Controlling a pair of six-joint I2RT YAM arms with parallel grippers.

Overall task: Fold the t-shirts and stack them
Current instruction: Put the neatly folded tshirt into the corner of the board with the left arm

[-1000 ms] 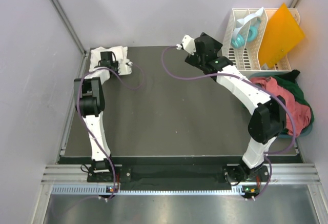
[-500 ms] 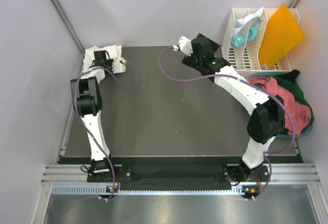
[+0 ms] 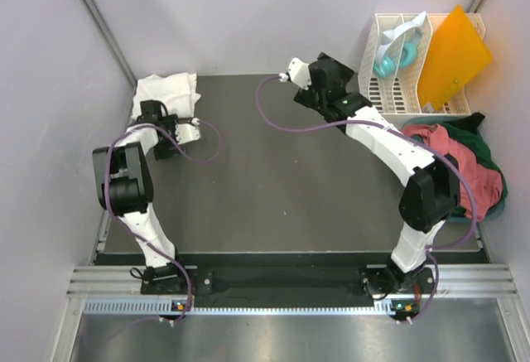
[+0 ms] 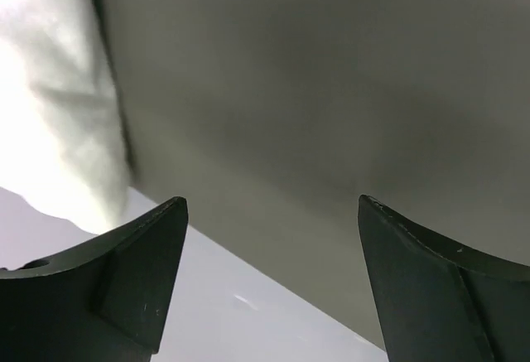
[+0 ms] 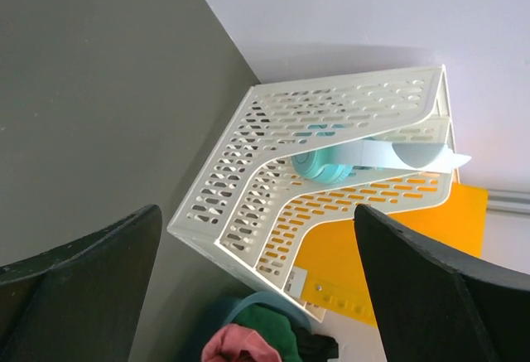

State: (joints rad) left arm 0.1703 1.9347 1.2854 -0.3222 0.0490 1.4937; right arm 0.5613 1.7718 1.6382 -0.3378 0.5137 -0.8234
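In the far-right corner of the worktop point(image 3: 273, 188) stands a white slatted rack point(image 3: 387, 97). Pale teal headphones point(image 3: 391, 57) rest in one of its slots, and a stiff orange sheet point(image 3: 454, 54) leans upright at its right end. Just nearer than the rack, against the right edge, a blue-rimmed bin point(image 5: 244, 301) holds a heap of t-shirts, a salmon-red one point(image 3: 460, 159) lying over a dark green one point(image 3: 490, 151). The white t-shirt point(image 3: 170, 90) lies folded in the far-left corner, along the left edge.

The left arm is bent sharply, its elbow out over the left edge and its forearm reaching toward the far-left corner. The left pincer point(image 4: 272, 206) hangs just beside the white t-shirt, jaws spread wide with nothing between them. In the wrist view the cloth lies off to one side, apart from the fingers.

The right arm stretches diagonally from the near-right corner toward the middle of the far edge. The right pincer point(image 5: 257, 210) is spread wide and empty, facing the rack but apart from it.

The broad dark middle of the worktop lies between the two arms. Walls point(image 3: 248, 14) rise close along the left, far and right edges.
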